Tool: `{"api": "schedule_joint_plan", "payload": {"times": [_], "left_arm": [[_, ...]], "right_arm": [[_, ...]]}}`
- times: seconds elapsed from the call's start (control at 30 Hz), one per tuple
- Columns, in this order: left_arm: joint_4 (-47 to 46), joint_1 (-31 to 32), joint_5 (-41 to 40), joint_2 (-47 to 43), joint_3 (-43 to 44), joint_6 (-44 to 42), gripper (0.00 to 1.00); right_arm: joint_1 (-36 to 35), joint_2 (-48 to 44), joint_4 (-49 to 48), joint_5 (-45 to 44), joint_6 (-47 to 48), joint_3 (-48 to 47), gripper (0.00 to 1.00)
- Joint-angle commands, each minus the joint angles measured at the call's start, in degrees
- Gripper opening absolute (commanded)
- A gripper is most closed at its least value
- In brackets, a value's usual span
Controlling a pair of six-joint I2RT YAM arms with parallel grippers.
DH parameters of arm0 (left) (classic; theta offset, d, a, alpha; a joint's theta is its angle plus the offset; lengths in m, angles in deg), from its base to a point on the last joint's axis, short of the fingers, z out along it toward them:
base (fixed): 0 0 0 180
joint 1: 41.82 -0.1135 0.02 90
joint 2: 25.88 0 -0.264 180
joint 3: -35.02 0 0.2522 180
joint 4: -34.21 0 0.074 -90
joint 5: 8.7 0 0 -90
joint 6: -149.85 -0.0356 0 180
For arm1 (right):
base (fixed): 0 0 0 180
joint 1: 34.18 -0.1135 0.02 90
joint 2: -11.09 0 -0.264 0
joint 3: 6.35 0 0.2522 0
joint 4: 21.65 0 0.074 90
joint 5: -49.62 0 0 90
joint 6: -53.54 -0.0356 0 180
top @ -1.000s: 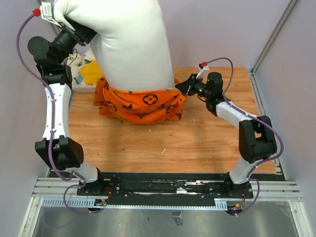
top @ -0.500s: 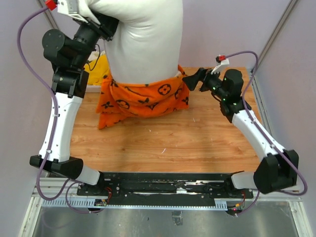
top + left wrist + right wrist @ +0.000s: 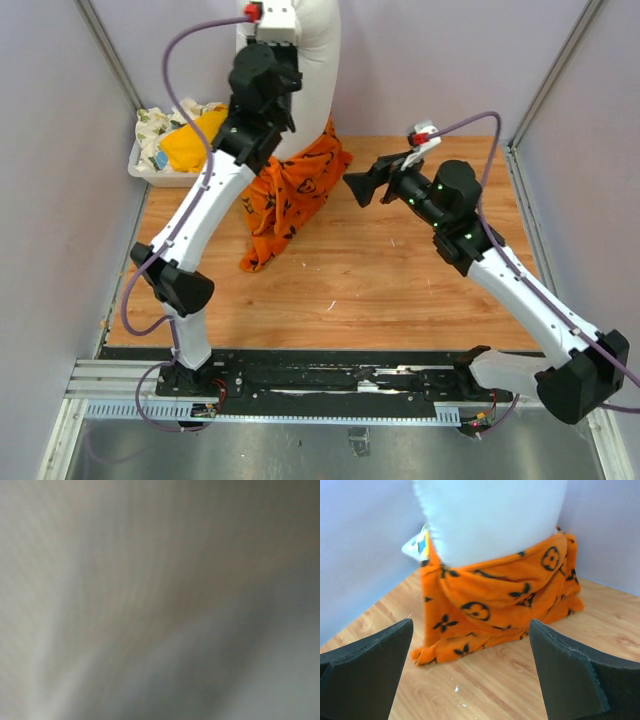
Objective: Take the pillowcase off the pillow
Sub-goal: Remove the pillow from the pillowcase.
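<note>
The white pillow (image 3: 316, 70) hangs upright at the back of the table, held up by my raised left gripper (image 3: 283, 32), whose fingers are buried in it. The left wrist view is filled with blurred white fabric. The orange pillowcase (image 3: 290, 195) with black motifs is bunched around the pillow's lower end, its tail resting on the wooden table (image 3: 400, 290). My right gripper (image 3: 360, 188) is open and apart from it, to its right. In the right wrist view the pillow (image 3: 490, 515) and pillowcase (image 3: 495, 595) stand beyond the gripper (image 3: 470, 675), with nothing between its fingers.
A white bin (image 3: 143, 168) holding a plain yellow cloth (image 3: 190, 145) and printed cloths sits at the back left corner. Purple walls and metal posts close the table on three sides.
My right gripper has opened, let go of the pillowcase and drawn back. The left arm has swung the pillow right and turned it edge-on, so the pillowcase now hangs narrow.
</note>
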Motion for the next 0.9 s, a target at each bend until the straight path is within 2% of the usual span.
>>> {"api": "schedule_joint_plan", "payload": {"times": [0.0,0.2,0.43,0.57,0.87], "left_arm": [[-22.23,6.87,-14.4,-1.57,5.83,-14.65,0.0],[-24.09,9.87,-17.86,-0.29,7.55,-18.13,0.0],[-24.45,10.11,-20.37,1.14,9.68,-20.07,0.0],[-23.36,10.11,-19.81,1.12,9.78,-18.44,0.0],[-22.63,10.11,-19.5,0.81,10.07,-17.01,0.0]], "right_arm": [[-6.08,5.39,-0.56,-2.23,4.24,-3.92,0.99],[-10.06,13.94,-4.8,-1.65,3.62,-8.7,1.0],[-13.68,21.21,-15.03,-3.7,-3.22,-8.8,0.87],[-16.15,24.51,-19.72,-5.91,-3.64,-9.63,0.85],[-17.58,33.97,-19.93,-9.91,-3.09,-16.1,0.77]]}}
